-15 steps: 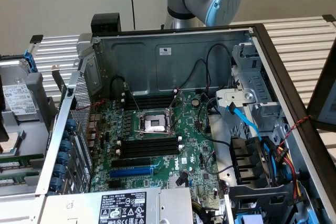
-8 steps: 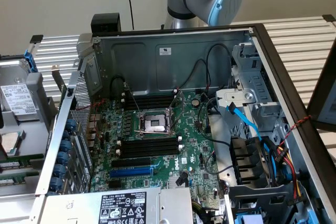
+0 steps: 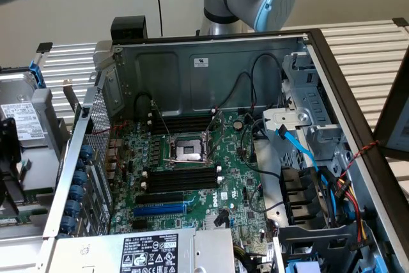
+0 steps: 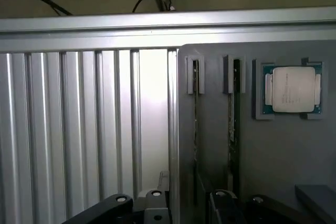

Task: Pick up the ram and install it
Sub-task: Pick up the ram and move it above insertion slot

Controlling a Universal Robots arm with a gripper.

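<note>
Tool spread near ram, edge-on in holder; an off-centre approach risks striking the holder.

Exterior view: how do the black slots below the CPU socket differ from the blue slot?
The black slots are a stacked group right beside the CPU socket; the blue slot is single, farther from it, nearer the labelled silver box. The black slots are longer with white end latches; the blue slot is shorter and shows none. Both lie parallel and look empty.
</note>
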